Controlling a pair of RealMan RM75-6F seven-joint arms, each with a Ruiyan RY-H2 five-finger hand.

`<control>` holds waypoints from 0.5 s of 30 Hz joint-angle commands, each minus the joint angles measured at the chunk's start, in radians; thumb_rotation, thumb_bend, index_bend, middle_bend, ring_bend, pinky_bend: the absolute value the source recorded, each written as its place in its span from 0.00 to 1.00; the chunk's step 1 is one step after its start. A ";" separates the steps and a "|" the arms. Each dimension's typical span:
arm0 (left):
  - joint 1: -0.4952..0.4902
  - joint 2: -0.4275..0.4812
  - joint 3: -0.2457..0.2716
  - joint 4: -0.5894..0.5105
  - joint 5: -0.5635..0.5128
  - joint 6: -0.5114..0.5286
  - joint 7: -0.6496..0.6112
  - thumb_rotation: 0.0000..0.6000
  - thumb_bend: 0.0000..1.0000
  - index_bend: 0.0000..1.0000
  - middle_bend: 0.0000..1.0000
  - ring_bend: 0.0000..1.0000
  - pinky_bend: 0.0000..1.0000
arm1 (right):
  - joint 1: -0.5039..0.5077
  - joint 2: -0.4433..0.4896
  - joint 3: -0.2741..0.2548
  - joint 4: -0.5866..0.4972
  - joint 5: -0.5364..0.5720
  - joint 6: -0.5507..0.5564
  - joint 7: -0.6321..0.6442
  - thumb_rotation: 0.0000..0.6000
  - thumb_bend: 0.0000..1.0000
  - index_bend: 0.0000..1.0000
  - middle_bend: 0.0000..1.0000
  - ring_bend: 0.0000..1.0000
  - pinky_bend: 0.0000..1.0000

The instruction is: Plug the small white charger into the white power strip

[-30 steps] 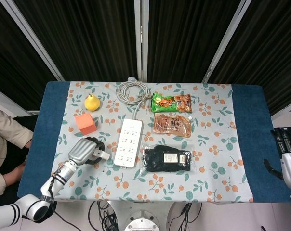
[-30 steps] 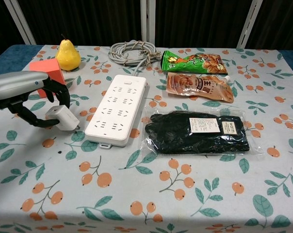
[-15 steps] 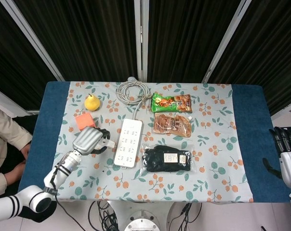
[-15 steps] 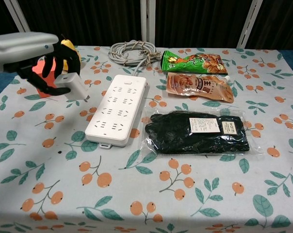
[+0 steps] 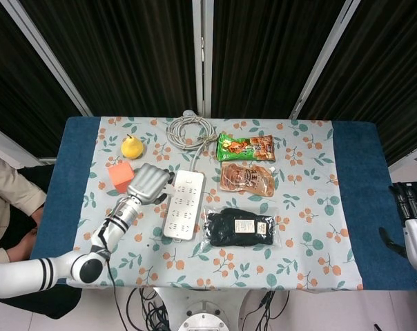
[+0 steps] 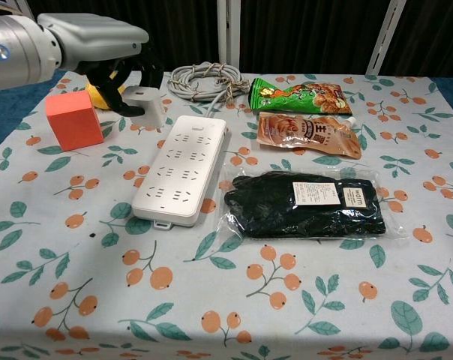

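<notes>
My left hand (image 5: 148, 183) (image 6: 110, 54) holds the small white charger (image 6: 146, 106) in its dark fingers, lifted above the table just left of the power strip's far end. The white power strip (image 5: 183, 204) (image 6: 184, 168) lies lengthwise at the table's middle, its grey cable (image 5: 190, 131) (image 6: 204, 79) coiled behind it. In the head view the hand covers most of the charger. My right hand (image 5: 413, 227) hangs off the table's right edge, fingers apart, holding nothing.
An orange cube (image 5: 120, 176) (image 6: 74, 119) and a yellow pear (image 5: 131, 146) sit left of the strip. Two snack packets (image 6: 304, 96) (image 6: 307, 133) and a bagged black glove (image 6: 309, 202) lie to its right.
My left hand has risen and carried the charger forward and rightward, from beside the strip's near left side to above its far left end. The right hand has stayed put.
</notes>
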 commanded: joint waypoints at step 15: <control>-0.158 -0.089 0.046 -0.045 -0.301 0.111 0.170 1.00 0.49 0.71 0.78 0.66 0.69 | 0.002 -0.003 0.003 0.016 0.014 -0.013 0.015 1.00 0.23 0.00 0.06 0.00 0.00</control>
